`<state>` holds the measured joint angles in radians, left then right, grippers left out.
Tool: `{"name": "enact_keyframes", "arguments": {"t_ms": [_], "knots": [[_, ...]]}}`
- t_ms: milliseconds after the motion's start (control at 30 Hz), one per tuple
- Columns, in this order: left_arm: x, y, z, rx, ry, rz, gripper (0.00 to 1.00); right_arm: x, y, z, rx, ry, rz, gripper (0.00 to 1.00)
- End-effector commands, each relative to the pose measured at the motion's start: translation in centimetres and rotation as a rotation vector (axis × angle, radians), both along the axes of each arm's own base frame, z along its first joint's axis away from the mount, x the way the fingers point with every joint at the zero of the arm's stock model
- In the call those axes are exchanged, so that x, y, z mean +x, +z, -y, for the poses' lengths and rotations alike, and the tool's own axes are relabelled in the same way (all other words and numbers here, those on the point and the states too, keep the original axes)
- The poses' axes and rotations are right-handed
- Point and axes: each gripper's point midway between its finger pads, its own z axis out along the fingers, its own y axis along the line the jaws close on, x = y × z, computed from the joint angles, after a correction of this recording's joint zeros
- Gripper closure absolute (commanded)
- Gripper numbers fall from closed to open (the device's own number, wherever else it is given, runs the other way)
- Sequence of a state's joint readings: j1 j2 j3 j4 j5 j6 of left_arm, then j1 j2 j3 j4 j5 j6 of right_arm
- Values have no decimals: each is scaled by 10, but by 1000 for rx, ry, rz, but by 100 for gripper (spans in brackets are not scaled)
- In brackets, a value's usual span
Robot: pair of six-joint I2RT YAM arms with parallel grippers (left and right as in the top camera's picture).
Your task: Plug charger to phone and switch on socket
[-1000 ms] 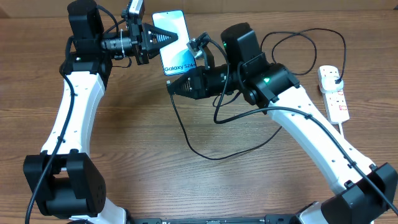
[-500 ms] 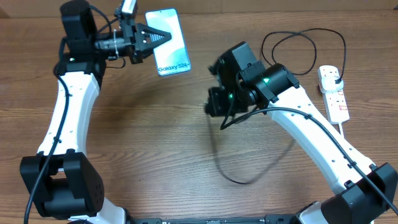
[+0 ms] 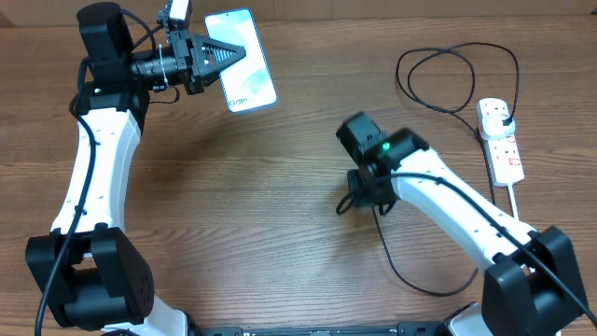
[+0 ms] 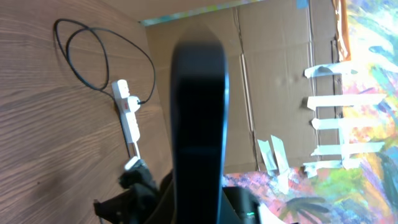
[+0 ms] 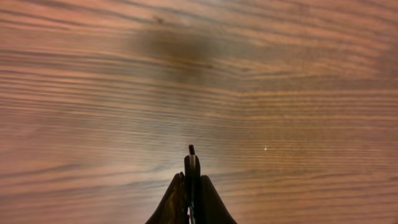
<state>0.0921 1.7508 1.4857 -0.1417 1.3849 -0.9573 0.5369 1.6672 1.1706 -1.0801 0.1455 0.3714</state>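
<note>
Now the left pincer [image 3: 237, 53] grips the phone [image 3: 252, 89], the right pincer [image 5: 191, 169] the charger [image 5: 191, 150] tip, its plug in the socket [image 3: 505, 151].

A wooden table [image 3: 233, 215], a cardboard wall [image 4: 267, 74] with white tape strips [image 4: 339, 99].

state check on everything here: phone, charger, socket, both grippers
phone: screen lit, held by left gripper, no cable in it
charger: connector tip pinched in right gripper, apart from phone; plug in socket
socket: on table, holds charger plug, switch position too small to tell
left gripper: shut on phone
right gripper: shut on charger
</note>
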Motion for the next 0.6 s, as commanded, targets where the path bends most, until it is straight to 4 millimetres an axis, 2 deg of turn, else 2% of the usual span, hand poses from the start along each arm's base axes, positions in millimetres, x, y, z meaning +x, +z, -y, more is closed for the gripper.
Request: {"name": "enact_keyframes", "arguments": {"t_ms": [0,167,433,467,533,567], "knots": [[-6,14,1,14,-14,80,96,-4,-18,21,-54,-73,29,96],[-5,11,1,21,-8,77,96,-14,-49,33,-52,-93,23,96],[-4,11,1,24,-2,77,96,-31,-77,32,-6,-92,-1,96],[-4,11,1,24,-2,76,96,-32,-77,32,-6,-92,-2,95],[-4,11,1,24,-2,76,96,-32,-78,32,-6,-92,0,85],[-4,11,1,23,-2,76,96,-32,-78,32,-6,-92,-1,82]]}}
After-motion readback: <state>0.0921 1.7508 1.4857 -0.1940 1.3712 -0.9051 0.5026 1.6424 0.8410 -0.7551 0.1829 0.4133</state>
